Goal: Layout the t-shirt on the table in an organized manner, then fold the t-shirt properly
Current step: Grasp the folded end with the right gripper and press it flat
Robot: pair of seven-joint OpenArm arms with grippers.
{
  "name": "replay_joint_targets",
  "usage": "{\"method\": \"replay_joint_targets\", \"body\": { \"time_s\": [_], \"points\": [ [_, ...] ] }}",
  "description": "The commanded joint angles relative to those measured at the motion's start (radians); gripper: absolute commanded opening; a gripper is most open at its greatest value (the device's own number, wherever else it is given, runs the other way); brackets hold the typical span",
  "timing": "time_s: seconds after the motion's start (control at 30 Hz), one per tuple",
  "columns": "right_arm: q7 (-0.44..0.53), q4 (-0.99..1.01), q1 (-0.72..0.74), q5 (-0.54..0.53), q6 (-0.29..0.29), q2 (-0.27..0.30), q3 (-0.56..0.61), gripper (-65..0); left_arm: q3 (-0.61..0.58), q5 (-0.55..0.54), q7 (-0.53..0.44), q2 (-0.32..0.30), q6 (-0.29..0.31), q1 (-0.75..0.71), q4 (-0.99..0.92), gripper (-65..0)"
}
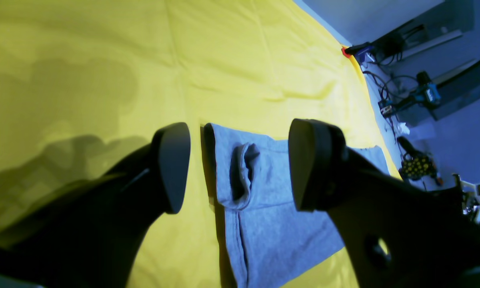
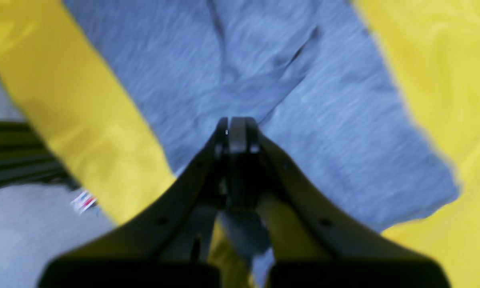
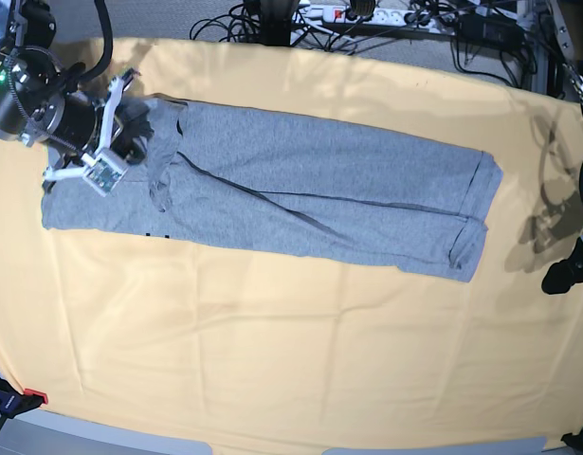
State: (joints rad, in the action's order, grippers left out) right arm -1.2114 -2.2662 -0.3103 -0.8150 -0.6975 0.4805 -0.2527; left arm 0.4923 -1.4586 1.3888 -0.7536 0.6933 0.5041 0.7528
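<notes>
Right gripper [image 2: 237, 130] pinched together over the t-shirt [image 3: 300, 194]; left gripper [image 1: 240, 168] spread apart, shirt edge beyond its tips.

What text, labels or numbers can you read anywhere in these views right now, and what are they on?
None can be read in any view.
t-shirt: only a sliver of black print shows at its near edge in the base view; no letter can be made out.
Small red and white tag below the table edge, right wrist view: too blurred to read.
Power strip behind the table: too small to read.
</notes>
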Motion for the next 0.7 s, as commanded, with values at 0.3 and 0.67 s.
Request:
{"method": "replay_joint_targets", "body": {
  "time_s": [0.3,0.67],
  "points": [
    [0.335,0.284,0.105,0.229,0.061,-0.069,-0.016,-65.0,0.007,-0.025,-0.011,-0.027,0.005,0.020,0.015,-24.5],
    [0.238,0.438,0.142,0.029,-0.001,-0.093,-0.014,-65.0,0.007,-0.025,-0.011,-0.025,0.005,0.020,0.015,-24.5]
  ]
}}
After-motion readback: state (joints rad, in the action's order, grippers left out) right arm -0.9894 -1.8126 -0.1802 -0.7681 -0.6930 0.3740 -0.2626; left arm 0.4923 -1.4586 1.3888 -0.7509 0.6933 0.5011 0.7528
